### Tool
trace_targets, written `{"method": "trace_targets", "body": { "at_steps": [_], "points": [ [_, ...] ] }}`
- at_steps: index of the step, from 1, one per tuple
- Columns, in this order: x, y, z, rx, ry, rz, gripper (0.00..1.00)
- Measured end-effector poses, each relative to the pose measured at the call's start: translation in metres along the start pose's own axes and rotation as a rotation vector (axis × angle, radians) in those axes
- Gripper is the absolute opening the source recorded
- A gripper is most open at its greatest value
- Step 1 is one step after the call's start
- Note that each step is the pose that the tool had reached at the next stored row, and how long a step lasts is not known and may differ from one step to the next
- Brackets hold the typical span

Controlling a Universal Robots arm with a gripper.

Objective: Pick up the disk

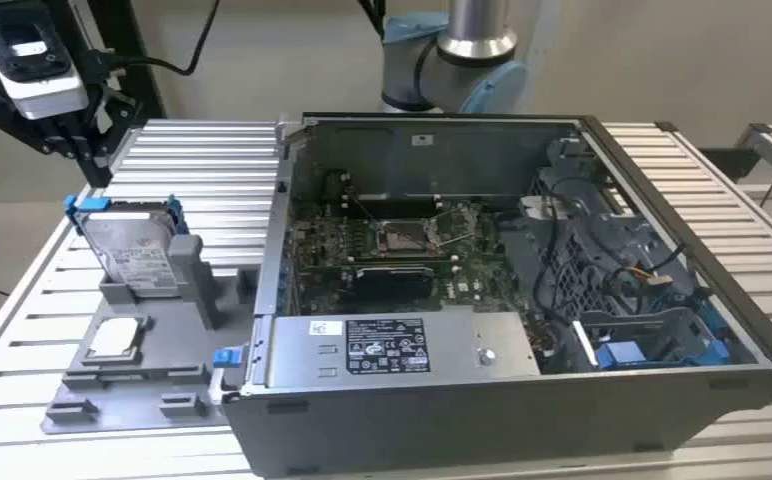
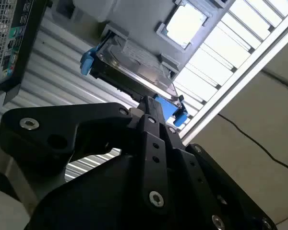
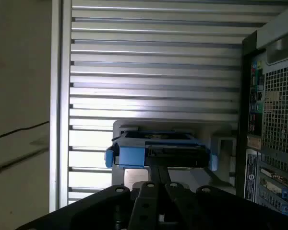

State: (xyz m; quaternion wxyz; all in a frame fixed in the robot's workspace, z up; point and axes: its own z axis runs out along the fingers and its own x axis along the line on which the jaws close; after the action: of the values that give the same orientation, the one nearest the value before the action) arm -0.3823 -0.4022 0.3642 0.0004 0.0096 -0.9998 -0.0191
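The disk [image 1: 133, 248] is a silver hard drive with a white label and a blue frame. It stands on edge in a grey holder [image 1: 197, 280] on the exterior view's left. My gripper [image 1: 82, 150] hangs above and behind it, clear of it, with a gap between them. In both wrist views the black fingers meet in a closed point aimed at the disk's blue-framed upper edge [image 2: 134, 72] [image 3: 156, 152]. The gripper [image 2: 149, 103] [image 3: 158, 171] is shut with nothing in it.
A small silver chip [image 1: 115, 338] lies on the grey fixture plate [image 1: 119, 405] in front of the disk. The open computer case [image 1: 680, 380] with its grey power-supply box [image 1: 386, 345] stands just to the exterior view's right. The slatted table's edge [image 1: 13, 300] is close.
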Motion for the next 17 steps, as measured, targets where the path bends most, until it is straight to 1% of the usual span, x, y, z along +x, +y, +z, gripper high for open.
{"method": "trace_targets", "body": {
  "at_steps": [11, 14, 17],
  "points": [
    [0.0000, 0.0000, 0.0000, 0.0001, 0.0001, -0.001, 0.00],
    [0.0001, 0.0000, -0.0001, 0.0001, 0.0010, -0.021, 0.00],
    [0.0001, 0.0001, -0.0001, 0.0001, 0.0023, -0.057, 0.00]
  ]
}}
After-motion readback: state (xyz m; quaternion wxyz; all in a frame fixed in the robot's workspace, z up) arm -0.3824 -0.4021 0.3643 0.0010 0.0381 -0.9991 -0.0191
